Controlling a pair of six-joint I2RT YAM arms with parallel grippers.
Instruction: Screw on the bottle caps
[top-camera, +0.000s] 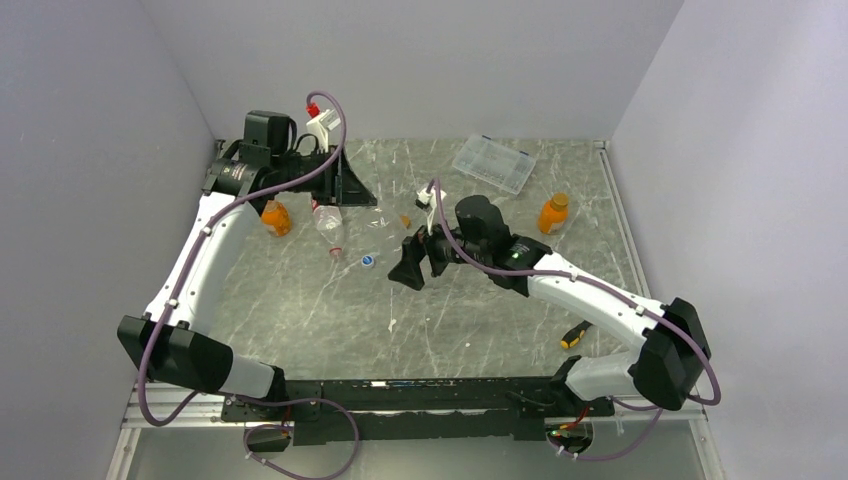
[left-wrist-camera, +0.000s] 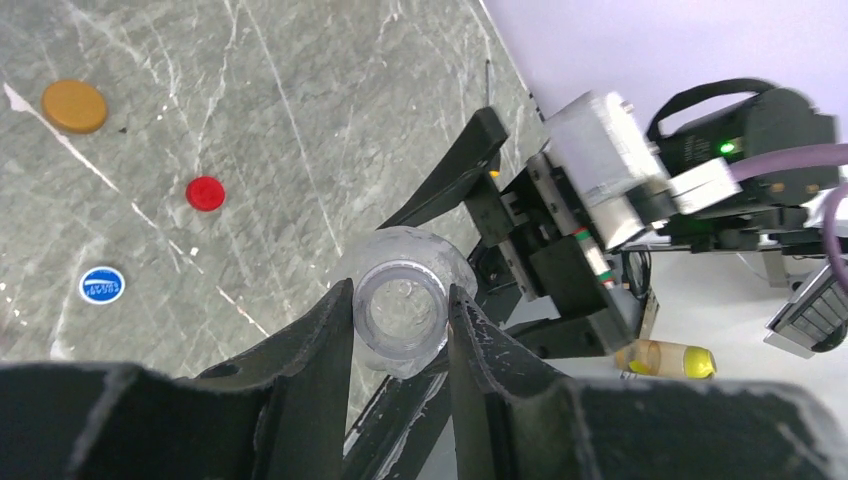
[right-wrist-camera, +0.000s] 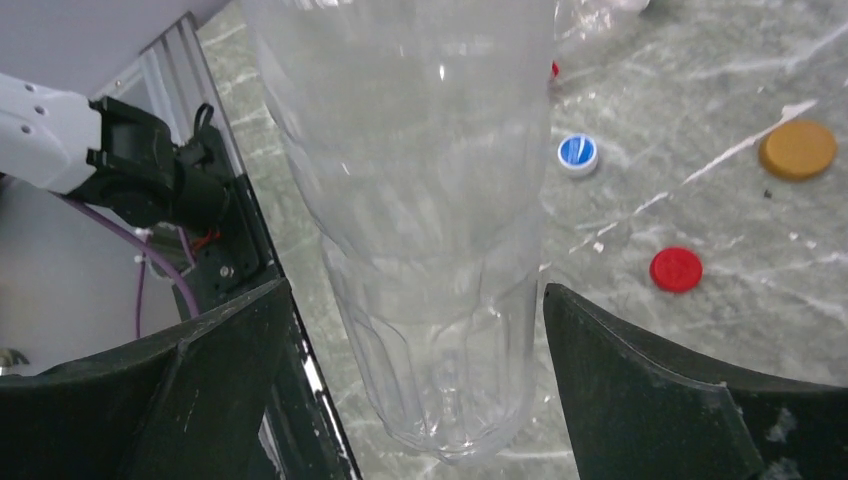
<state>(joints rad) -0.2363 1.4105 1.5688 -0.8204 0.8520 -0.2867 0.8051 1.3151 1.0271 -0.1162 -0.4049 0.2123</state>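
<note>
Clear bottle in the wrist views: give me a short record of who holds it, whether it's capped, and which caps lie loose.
bottle: clear bottle, mouth open, no cap
left fingers: shut on its neck
right fingers: open, one each side of its body
loose caps on table: orange cap, red cap, blue cap

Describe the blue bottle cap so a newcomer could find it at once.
On the grey marbled table, look near its middle. Three loose caps lie there: the orange cap, the red cap and the blue cap. Only the blue one carries a white mark.
</note>
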